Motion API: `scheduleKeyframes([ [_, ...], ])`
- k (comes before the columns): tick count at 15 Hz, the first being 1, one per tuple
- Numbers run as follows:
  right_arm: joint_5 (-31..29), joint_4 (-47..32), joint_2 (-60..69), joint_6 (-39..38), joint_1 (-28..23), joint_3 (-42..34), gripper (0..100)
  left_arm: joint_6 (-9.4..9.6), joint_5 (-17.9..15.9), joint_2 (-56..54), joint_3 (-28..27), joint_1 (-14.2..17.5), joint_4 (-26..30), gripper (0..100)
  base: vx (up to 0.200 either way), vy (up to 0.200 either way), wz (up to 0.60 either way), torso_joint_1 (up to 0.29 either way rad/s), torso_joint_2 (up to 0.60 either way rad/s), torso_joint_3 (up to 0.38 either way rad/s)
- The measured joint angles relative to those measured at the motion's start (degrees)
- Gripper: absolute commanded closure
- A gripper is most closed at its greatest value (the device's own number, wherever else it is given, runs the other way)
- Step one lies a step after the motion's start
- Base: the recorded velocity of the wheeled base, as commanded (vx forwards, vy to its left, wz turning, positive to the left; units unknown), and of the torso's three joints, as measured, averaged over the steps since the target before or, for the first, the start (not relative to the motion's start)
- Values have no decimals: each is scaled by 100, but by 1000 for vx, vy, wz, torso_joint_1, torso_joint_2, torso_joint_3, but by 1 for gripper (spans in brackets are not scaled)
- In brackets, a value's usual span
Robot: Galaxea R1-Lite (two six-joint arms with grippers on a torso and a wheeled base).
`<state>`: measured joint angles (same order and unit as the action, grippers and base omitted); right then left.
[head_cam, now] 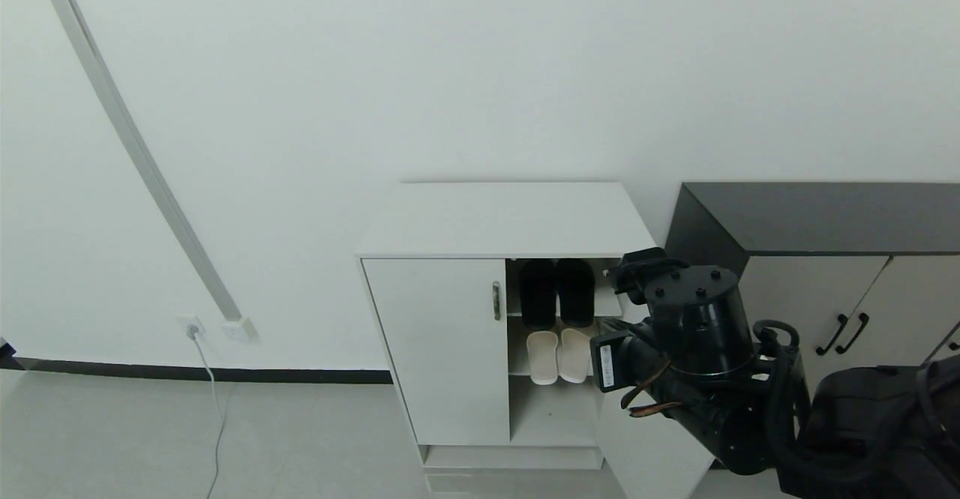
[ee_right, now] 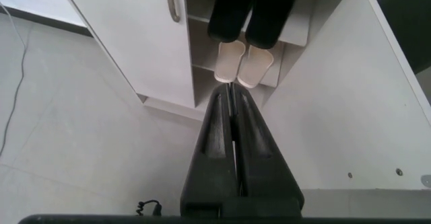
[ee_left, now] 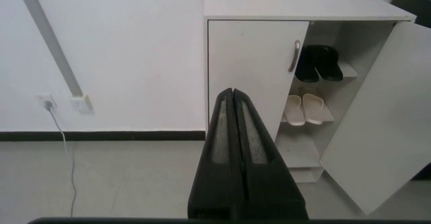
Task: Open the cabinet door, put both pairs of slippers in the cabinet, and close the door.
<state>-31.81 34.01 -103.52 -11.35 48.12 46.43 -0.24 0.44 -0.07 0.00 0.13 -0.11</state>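
Both pairs were shelved in the cabinet (head_cam: 495, 221): black slippers (head_cam: 557, 293) above, white slippers (head_cam: 558, 356) below. Its right door (head_cam: 652, 458) stood open. The right gripper (ee_right: 233, 93), pressed together and empty, sat near that door, apparently positioned to push it closed. The left gripper (ee_left: 233, 96), likewise pressed together, hung well apart.

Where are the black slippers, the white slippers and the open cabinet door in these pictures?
black slippers (head_cam: 538, 294): head view, upper shelf, on the left slipper of the pair.
white slippers (head_cam: 542, 356): head view, shelf below, on the left slipper.
open cabinet door (ee_left: 374, 116): left wrist view, middle of its inner face.
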Motion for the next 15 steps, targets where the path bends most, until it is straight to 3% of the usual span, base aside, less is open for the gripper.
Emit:
scheduleKeyframes([
  [3, 6, 11, -44, -9, -46, 20, 100, 0, 0, 0, 0, -6, 6, 100, 0, 0, -600, 4, -2, 1],
  [13, 0, 472, -312, 115, -252, -44, 100, 2, 5, 0, 0, 0, -2, 100, 0, 0, 0, 0, 0, 0],
  [15, 0, 556, -356, 117, -300, -49, 100, -9, 7, 0, 0, 5, -2, 100, -200, 0, 0, 5, 2, 2],
])
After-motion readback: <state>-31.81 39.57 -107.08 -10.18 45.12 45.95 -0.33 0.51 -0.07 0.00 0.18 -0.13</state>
